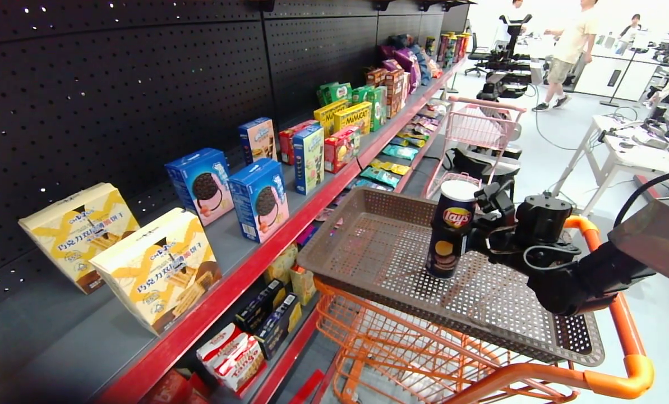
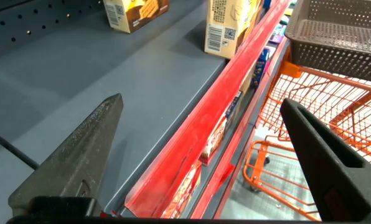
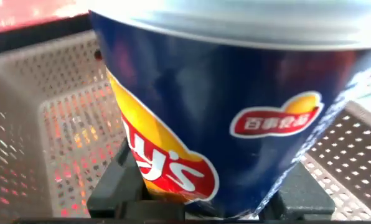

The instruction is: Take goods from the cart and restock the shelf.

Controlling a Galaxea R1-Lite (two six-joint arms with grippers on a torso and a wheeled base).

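1. the can (image 1: 449, 230) is upright over the tray (image 1: 368, 247) on the cart (image 1: 620, 387); it is likely light, stiff but crushable, and slick-walled.
2. your right hand (image 1: 477, 224) grips it mid-body, which looks a sound place; squeeze gently.
3. your left hand (image 2: 201, 109) is open and empty, above the shelf (image 2: 111, 68) edge.

The shelf (image 1: 59, 336) runs along the left; the cart (image 1: 620, 381) stands right of it, carrying a basket (image 1: 368, 247) with the can (image 1: 449, 235) held over it.
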